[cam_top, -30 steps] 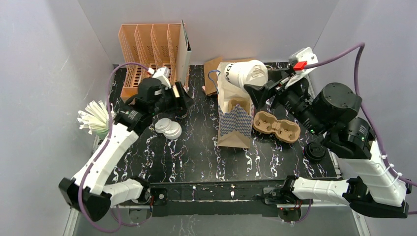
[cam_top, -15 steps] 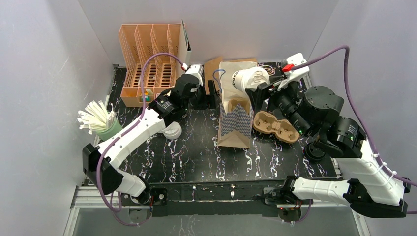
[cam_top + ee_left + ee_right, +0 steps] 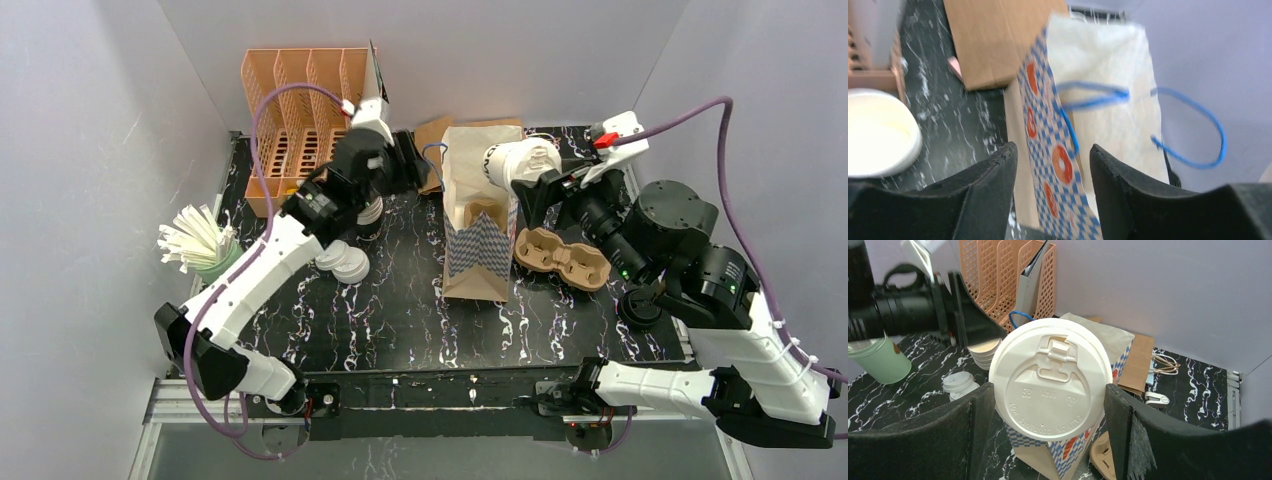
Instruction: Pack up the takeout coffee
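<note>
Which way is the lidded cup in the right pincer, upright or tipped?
Tipped on its side: from above the cup lies sideways in the right pincer by the paper bag, lid facing the wrist camera.

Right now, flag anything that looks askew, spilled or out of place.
The lidded cup in the right gripper lies on its side by the top of the open paper bag, an odd tilt for coffee, though no spill shows. The pulp tray sits empty beside the bag, and loose lids lie on the table.
</note>
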Controlling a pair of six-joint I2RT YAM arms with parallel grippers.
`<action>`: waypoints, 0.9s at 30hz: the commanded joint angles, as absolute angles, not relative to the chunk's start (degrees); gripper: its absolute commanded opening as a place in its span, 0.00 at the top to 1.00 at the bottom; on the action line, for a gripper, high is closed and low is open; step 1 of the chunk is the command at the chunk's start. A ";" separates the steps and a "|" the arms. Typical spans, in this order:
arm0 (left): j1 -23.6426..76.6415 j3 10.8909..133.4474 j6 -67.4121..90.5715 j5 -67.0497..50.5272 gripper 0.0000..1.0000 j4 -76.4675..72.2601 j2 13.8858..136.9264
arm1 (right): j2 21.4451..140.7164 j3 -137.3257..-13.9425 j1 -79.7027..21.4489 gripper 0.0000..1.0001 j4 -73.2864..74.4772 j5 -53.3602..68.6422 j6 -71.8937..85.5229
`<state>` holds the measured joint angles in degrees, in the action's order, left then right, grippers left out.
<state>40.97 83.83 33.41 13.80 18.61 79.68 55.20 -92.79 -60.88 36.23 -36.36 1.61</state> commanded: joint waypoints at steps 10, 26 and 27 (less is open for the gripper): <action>24.05 115.68 30.86 -17.20 0.24 25.84 103.50 | 55.89 -95.17 -61.04 0.41 33.84 -38.24 0.54; 29.10 118.45 28.71 -17.52 0.48 28.17 112.84 | 55.78 -95.70 -61.08 0.42 35.29 -38.08 2.00; 29.59 118.92 27.95 -15.74 0.57 29.31 112.63 | 55.80 -95.65 -61.07 0.42 35.58 -38.49 2.16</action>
